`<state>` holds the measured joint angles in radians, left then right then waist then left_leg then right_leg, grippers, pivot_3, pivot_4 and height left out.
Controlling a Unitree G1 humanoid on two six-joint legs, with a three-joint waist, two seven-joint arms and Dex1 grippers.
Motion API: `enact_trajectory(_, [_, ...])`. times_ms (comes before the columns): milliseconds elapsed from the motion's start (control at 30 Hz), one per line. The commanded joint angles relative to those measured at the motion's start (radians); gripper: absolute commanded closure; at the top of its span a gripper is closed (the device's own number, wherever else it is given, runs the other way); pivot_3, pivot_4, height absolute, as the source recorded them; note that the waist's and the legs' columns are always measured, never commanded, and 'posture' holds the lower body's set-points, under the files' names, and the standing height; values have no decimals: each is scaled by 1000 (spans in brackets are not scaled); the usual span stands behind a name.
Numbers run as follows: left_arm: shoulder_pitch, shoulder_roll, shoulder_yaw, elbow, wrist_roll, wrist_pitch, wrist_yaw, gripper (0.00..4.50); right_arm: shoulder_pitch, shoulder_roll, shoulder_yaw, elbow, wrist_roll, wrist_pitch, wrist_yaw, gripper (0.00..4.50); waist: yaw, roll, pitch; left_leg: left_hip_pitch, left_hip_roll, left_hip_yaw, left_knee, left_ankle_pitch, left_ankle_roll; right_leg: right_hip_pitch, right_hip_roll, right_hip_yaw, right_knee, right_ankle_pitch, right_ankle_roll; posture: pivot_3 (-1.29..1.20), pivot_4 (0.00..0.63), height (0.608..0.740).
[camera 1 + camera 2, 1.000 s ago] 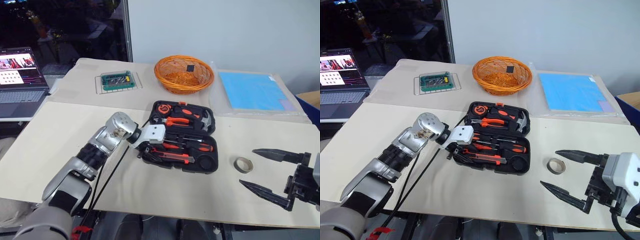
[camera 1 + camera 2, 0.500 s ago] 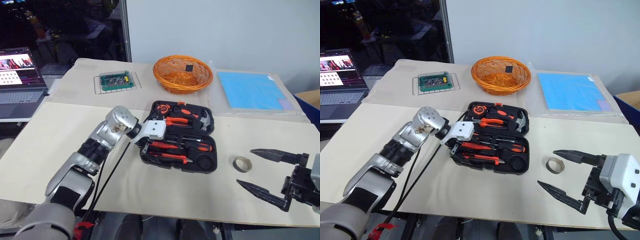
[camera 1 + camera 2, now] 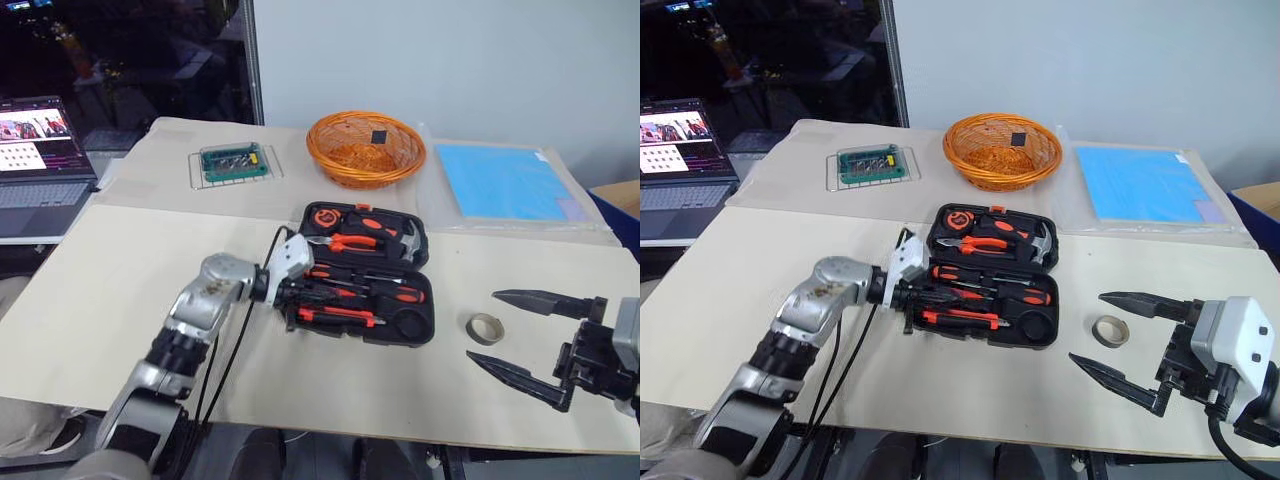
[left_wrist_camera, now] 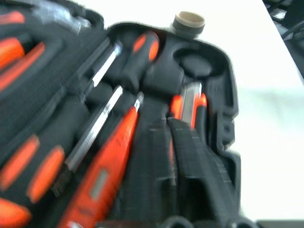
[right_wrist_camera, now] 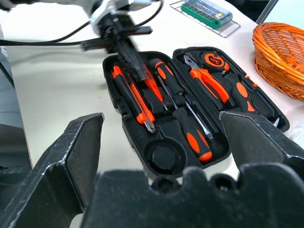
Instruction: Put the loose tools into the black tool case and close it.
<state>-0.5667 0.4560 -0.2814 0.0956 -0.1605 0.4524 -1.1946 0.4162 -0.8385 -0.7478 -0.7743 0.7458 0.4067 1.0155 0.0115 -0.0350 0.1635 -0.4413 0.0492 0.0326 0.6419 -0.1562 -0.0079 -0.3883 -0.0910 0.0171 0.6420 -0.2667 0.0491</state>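
Tools fill most of the flat black plastic tool case [image 3: 365, 275], which lies open on the beige table [image 3: 120, 280], its lid half toward the orange wicker basket [image 3: 366, 146]. In the near half sit the slim orange-and-black-handled screwdrivers [image 5: 187, 124] and, along the front edge, the orange-and-black utility knife [image 3: 340, 316], each in a moulded recess; a round recess at the case's right front corner [image 3: 408, 324] holds nothing. The lid half carries the orange-handled pliers [image 3: 350, 242] and the steel-headed hammer [image 3: 405, 240].

The small beige ring of tape [image 3: 487, 328] lies flat on the table just right of the case (apart from it, not touching).

The left gripper [image 3: 300, 296] reaches in over the case's left end, its two black fingers [image 4: 190, 166] pressed together with nothing between them, their tips lying just above the screwdrivers and knife. The right gripper [image 3: 520, 335] hovers above the table's near right edge, its fingers spread wide and empty, close to the right side of the tape ring.

Behind the case, a green bit holder [image 3: 234, 161] rests on a wire rack, a blue sheet [image 3: 505, 180] lies to the right of the basket, and an open laptop [image 3: 40, 150] stands at the far left.
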Motion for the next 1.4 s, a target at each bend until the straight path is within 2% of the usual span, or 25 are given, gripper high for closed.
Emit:
enact_trajectory(33, [44,31,-86,20,103,-54,49,4485,3,-18,-18,-21,8,16,-13,0,1,3,-3,1,0,0,0,0,0,1,0,0,0,-2,-3,0,150,740])
enact_trajectory(133, [72,62,-146,13,176,-146,67,4485,24,-22,-39,-37,22,37,-15,0,1,4,-7,2,0,1,0,0,0,2,-1,0,-1,-2,-4,0,150,740])
enact_trajectory(233, [96,47,-139,7,165,-183,97,4485,43,-23,-45,-41,9,60,-37,0,0,8,-17,4,0,1,0,0,0,4,-1,0,-1,-3,-5,0,150,740])
enact_trajectory(333, [107,-17,-47,-27,57,-211,127,4485,42,-13,-46,-31,-25,72,-86,0,0,10,-23,6,0,1,0,0,0,5,-1,1,-1,-3,-5,0,150,740])
enact_trajectory(400, [100,-47,51,-107,-84,-103,119,4485,60,-18,-37,-27,-61,105,-120,0,1,10,-22,7,0,1,0,-3,-5,3,-2,1,-1,-3,-5,0,150,740])
enact_trajectory(500, [91,8,88,-195,-146,-42,67,4485,62,-27,6,-29,-78,165,-172,0,1,6,-20,1,0,0,0,-3,-5,0,-1,0,0,-2,-6,0,150,740])
enact_trajectory(600, [66,56,136,-326,-291,126,39,3797,39,-106,81,-26,-84,337,-253,0,-6,7,-20,2,1,1,0,0,0,0,-1,1,0,-2,-7,0,150,740])
enact_trajectory(667, [49,82,172,-398,-375,206,39,2987,-26,-150,168,15,-86,423,-305,0,-7,6,-19,1,0,1,0,0,0,0,-1,2,-1,-2,-7,0,150,740])
enact_trajectory(700, [41,96,187,-427,-410,237,36,2738,-65,-164,212,36,-88,454,-325,244,-8,5,-18,1,0,1,-1,0,0,0,-1,2,-2,-2,-6,0,150,740])
enact_trajectory(733, [37,100,190,-470,-444,274,48,2243,-81,-176,234,62,-96,467,-322,511,-8,4,-18,1,0,1,-1,0,0,0,-1,2,-2,-2,-6,0,150,740])
enact_trajectory(767, [29,117,203,-491,-479,306,45,1952,-126,-189,286,82,-111,487,-340,724,-7,4,-17,1,0,1,-1,0,0,0,-1,2,-2,-2,-6,0,150,740])
enact_trajectory(833, [16,135,202,-540,-530,354,50,1145,-194,-202,364,151,-165,507,-378,1476,-6,4,-16,1,0,1,-1,0,0,0,-1,2,-2,-3,-6,0,150,740])
enact_trajectory(867, [11,155,211,-544,-550,363,32,878,-254,-201,421,184,-184,533,-406,1717,-5,4,-15,1,0,1,-1,0,0,0,-1,2,-2,-3,-6,0,150,740])
enact_trajectory(1100, [-4,179,201,-567,-578,357,59,878,-489,-194,658,375,-289,598,-444,1717,-2,3,-11,0,-1,1,-1,0,0,-1,0,2,-2,-3,-6,0,150,740])
enact_trajectory(1200, [10,180,190,-576,-557,333,74,811,-531,-200,710,437,-318,593,-415,2472,1,2,-10,-2,-1,1,-1,0,0,-2,-1,2,-3,-3,-5,0,150,740])
enact_trajectory(1367, [32,183,201,-587,-559,331,108,811,-558,-199,724,465,-332,603,-393,4263,0,2,-9,-4,-1,1,-1,0,1,-3,0,2,-2,-2,-3,0,150,740])
enact_trajectory(1400, [40,183,205,-592,-561,331,117,811,-557,-197,717,463,-333,600,-393,4446,0,2,-9,-4,-1,1,-1,0,1,-3,0,2,-2,-2,-3,0,150,740])
